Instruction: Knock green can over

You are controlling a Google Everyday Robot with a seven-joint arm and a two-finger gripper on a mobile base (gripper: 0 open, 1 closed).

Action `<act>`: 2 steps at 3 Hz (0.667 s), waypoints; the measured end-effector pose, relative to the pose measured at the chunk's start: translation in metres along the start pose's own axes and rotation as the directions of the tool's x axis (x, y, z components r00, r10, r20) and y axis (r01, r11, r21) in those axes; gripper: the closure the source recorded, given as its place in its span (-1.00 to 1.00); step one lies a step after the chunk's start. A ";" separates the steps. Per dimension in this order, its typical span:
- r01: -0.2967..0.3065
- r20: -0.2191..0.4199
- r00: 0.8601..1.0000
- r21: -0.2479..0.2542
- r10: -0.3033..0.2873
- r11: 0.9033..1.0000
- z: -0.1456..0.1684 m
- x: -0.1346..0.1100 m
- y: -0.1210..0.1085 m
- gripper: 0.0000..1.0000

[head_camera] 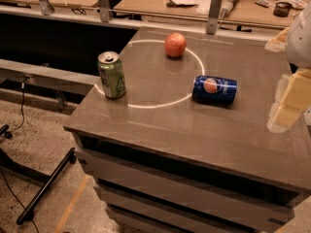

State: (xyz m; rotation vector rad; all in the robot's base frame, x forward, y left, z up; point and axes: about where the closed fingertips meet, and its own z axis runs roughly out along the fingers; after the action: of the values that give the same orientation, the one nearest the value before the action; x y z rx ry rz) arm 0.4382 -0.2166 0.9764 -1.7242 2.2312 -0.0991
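green can at left edge, tool right

The only readable mark is the Pepsi logo on the blue can, near the end effector.

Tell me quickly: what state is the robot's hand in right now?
Hand: at the right edge of the view, well away from the upright green can; fully open.
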 end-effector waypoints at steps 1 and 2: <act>0.000 0.000 1.000 0.000 0.000 1.000 0.000 0.000 0.000 -1.00; -0.002 0.018 1.000 0.012 0.001 1.000 -0.003 -0.003 -0.001 -1.00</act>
State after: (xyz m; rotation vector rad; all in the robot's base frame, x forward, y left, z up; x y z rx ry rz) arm 0.4389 -0.2140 0.9799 -1.7105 2.2148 -0.0967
